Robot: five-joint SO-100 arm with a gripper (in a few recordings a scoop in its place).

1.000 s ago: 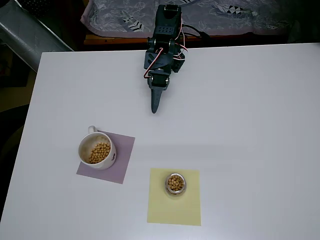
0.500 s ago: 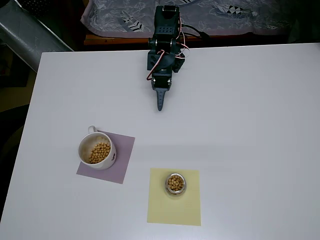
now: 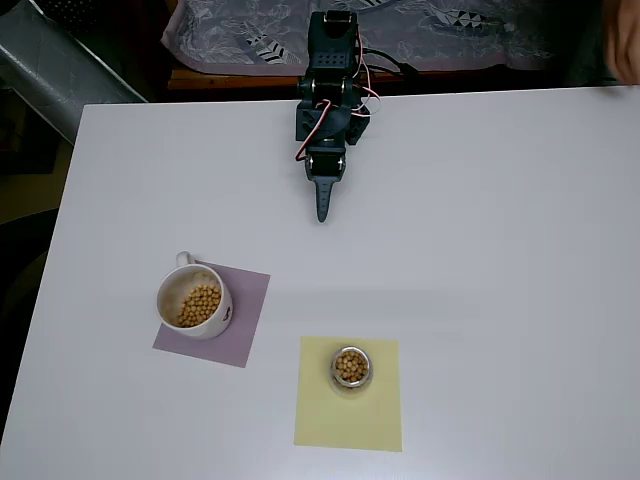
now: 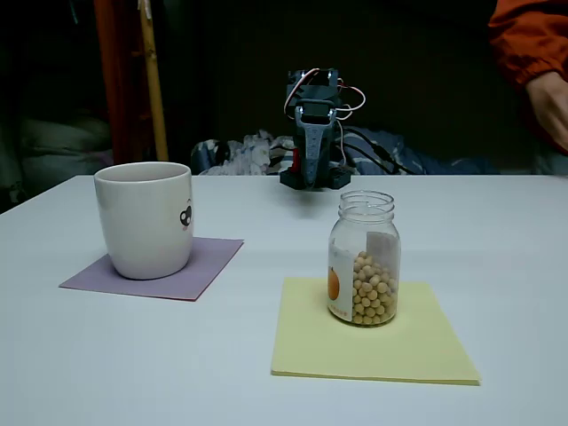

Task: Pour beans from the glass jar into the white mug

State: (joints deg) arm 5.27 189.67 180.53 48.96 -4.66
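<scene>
Gripper top centre of overhead view, fingers pressed together, empty. Glass jar lower centre on yellow sheet, part-full of beans. White mug lower left. Risk: closed fingers topple jar on approach.

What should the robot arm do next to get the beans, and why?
Probably reach forward toward the small clear glass jar on the yellow paper square and open up. The dark gripper hangs near the arm's base, far from the jar, fingers together and holding nothing. The tan beans sit untouched inside.
</scene>
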